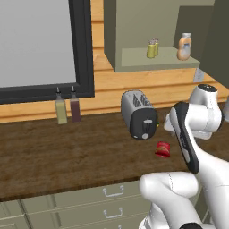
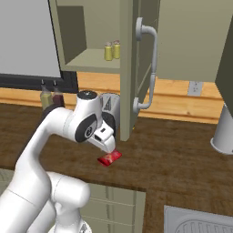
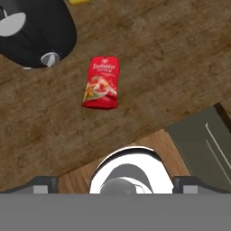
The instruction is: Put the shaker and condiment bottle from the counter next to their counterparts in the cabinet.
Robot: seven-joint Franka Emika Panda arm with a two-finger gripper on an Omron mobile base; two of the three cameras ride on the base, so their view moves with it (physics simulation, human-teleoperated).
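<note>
The condiment bottle, small and red with yellow label marks, lies flat on the dark wood counter near its front edge. My gripper hangs open just above it with nothing between the fingers, the hand pointing down at it. In the cabinet, two tiny yellow shakers stand side by side on the pale shelf: the tanner shaker and the greener one. The peach bottle stands to their right.
A dark toaster lies just behind the red bottle, with a small yellow thing beside it. Olive and brown nozzle bottles stand under the window. The open cabinet door hangs over the counter. A sink is at right.
</note>
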